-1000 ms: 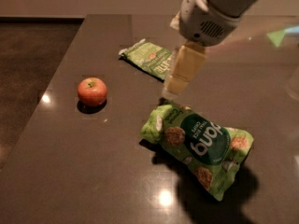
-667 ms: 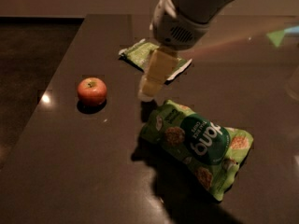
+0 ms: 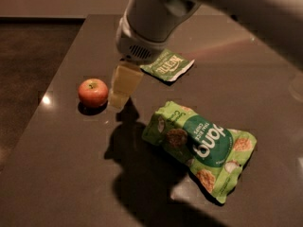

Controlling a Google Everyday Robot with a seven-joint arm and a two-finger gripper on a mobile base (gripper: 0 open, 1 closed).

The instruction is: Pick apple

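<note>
A small round red-orange apple [image 3: 93, 92] with a short dark stem sits on the dark table [image 3: 66, 164], left of centre. My gripper [image 3: 120, 96] hangs from the grey arm that comes in from the top right. Its pale yellowish fingers [image 3: 124, 82] point down, just to the right of the apple and close beside it, well above the table. Nothing shows in its grasp.
A large green chip bag [image 3: 201, 145] lies right of centre, close to the gripper. A smaller flat green packet [image 3: 168, 65] lies behind, partly under the arm. The table's left edge runs near the apple, with dark floor beyond.
The gripper has moved left and down, from over the large chip bag to right beside the apple. The apple and both bags have not moved.
</note>
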